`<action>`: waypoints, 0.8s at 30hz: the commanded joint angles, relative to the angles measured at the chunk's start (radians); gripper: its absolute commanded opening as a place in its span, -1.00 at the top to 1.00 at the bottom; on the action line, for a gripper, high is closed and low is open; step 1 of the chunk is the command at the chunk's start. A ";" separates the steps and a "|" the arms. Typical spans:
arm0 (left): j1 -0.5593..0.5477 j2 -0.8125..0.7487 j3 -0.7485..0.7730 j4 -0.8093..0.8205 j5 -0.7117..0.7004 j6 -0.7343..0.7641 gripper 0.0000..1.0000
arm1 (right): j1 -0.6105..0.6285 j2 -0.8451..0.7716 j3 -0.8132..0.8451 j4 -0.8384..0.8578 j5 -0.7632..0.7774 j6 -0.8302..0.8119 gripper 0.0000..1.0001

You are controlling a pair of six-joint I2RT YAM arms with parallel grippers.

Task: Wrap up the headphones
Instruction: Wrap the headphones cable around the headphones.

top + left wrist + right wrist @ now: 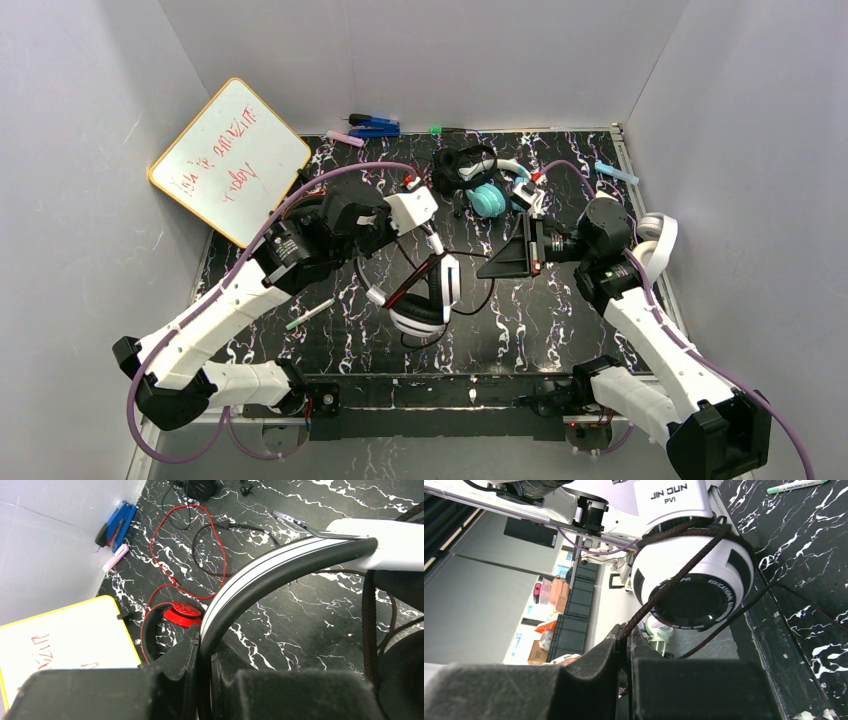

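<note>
My left jaws are clamped on the band of the white-and-black headphones (pixel 280 565), which arches up and to the right from them. My right jaws pinch a brown braided cord (pixel 659 592) that runs across the white ear cup (pixel 704 560) just beyond them.

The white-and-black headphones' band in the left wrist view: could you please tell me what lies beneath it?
Below the white-and-black headphones' band lie the red headphones, their red cord looping over the table. The band and left claw hide the rest of them.
</note>
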 commanded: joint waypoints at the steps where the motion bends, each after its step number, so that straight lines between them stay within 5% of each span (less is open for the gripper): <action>1: 0.005 -0.010 0.014 0.017 -0.092 0.034 1.00 | 0.018 -0.030 0.016 0.094 0.022 0.095 0.67; 8: -0.001 -0.005 -0.006 0.046 -0.125 0.018 1.00 | 0.119 0.004 -0.017 0.284 0.121 0.241 0.44; 15: -0.003 0.006 -0.019 0.083 -0.195 -0.069 1.00 | 0.237 0.041 0.028 0.194 0.224 0.161 0.38; 24: -0.003 0.075 0.020 0.075 -0.550 -0.512 1.00 | 0.335 0.037 0.074 -0.034 0.392 -0.021 0.42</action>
